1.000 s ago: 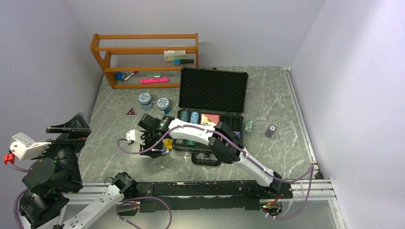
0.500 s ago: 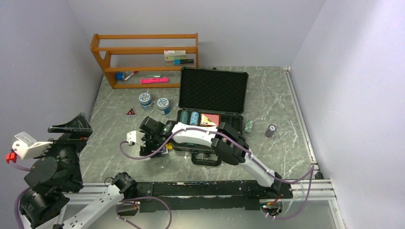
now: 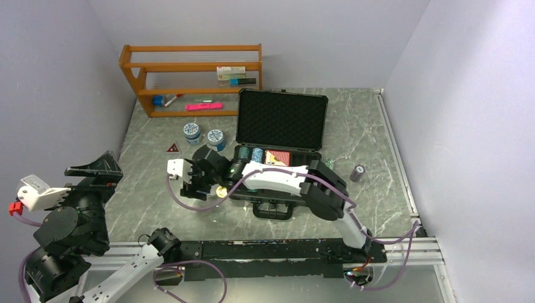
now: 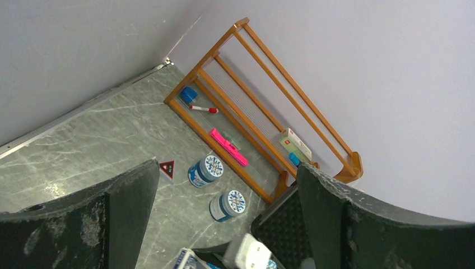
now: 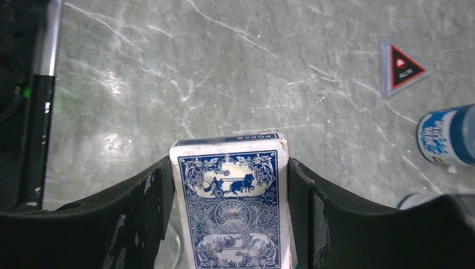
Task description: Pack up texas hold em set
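The black briefcase (image 3: 280,119) lies open with its foam lid up. Its tray holds chip stacks (image 3: 250,154) and a red deck (image 3: 277,157). My right gripper (image 5: 229,188) is shut on the blue card deck (image 5: 232,207) and holds it above the table, left of the case; in the top view the gripper (image 3: 192,185) hides the deck. The yellow dealer button (image 3: 221,190) lies on the table beside it. Two loose chip stacks (image 3: 328,167) (image 3: 358,173) stand right of the case. My left gripper (image 4: 224,213) is open and empty, raised at the far left (image 3: 94,166).
Two blue-and-white tubs (image 3: 192,132) (image 3: 216,139) and a red triangle marker (image 3: 172,148) sit left of the case lid. A wooden shelf (image 3: 189,76) with small items stands at the back left. The briefcase handle (image 3: 272,210) faces the near edge.
My right gripper has lifted and moved slightly back with the blue deck. The yellow button now shows beside it. The left arm has hardly moved.
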